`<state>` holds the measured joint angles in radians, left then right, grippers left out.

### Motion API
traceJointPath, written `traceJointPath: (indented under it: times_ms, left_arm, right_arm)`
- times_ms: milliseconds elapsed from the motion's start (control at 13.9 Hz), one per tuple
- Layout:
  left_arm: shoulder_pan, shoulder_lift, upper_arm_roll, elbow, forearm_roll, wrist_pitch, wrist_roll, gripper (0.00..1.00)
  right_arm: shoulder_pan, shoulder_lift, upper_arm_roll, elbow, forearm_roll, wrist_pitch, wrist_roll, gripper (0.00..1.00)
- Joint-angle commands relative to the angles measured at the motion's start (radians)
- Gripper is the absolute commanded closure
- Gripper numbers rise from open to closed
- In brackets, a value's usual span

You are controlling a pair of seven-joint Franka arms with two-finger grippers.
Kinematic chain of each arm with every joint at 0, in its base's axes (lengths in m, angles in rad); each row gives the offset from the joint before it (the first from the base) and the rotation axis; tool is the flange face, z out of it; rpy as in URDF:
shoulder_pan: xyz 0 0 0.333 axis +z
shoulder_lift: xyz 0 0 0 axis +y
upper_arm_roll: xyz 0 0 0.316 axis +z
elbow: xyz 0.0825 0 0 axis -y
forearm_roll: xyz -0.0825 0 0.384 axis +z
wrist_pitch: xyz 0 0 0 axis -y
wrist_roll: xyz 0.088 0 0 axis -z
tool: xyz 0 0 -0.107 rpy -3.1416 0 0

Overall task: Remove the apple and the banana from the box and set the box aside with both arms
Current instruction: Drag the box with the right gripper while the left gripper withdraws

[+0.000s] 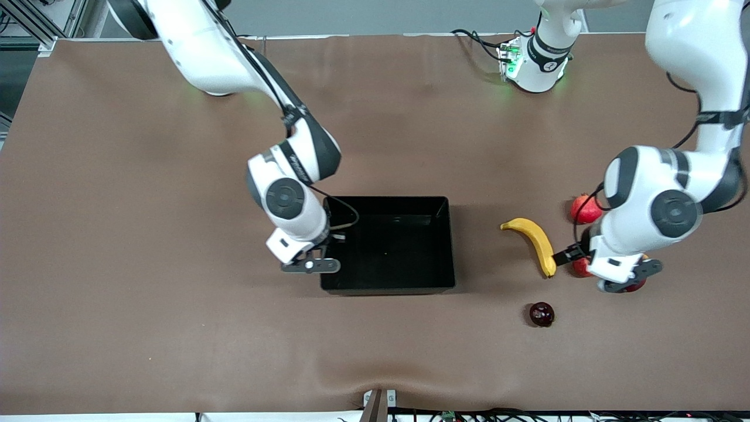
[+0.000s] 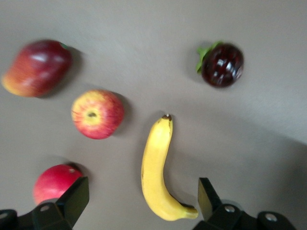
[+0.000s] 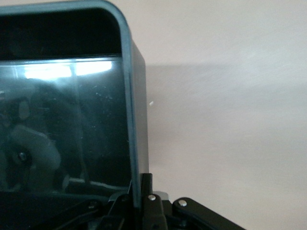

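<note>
Fruit is lying outside the glossy black plastic box (image 1: 388, 245): yellow curved banana (image 1: 534, 241), red-yellow apple (image 2: 98, 114). Box wall is being clamped by the right gripper (image 1: 310, 265); left gripper (image 1: 627, 276) is hovering wide open, empty.

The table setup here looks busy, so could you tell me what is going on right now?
The box is empty. The right end effector is shut on its wall at the right arm's end. The banana and apple lie on the table toward the left arm's end, among other fruit. The left end effector hangs open over the banana, holding nothing.
</note>
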<state>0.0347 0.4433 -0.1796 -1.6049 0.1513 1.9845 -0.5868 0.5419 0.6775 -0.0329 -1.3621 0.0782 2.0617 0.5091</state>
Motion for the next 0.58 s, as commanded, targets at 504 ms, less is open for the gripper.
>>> traceJointPath:
  times_ms: [504]
  left_arm:
    - [0.039, -0.17, 0.002, 0.158, 0.011, -0.231, 0.183, 0.0]
  right_arm:
    - [-0.38, -0.289, 0.021, -0.172, 0.014, -0.216, -0.324, 1.0]
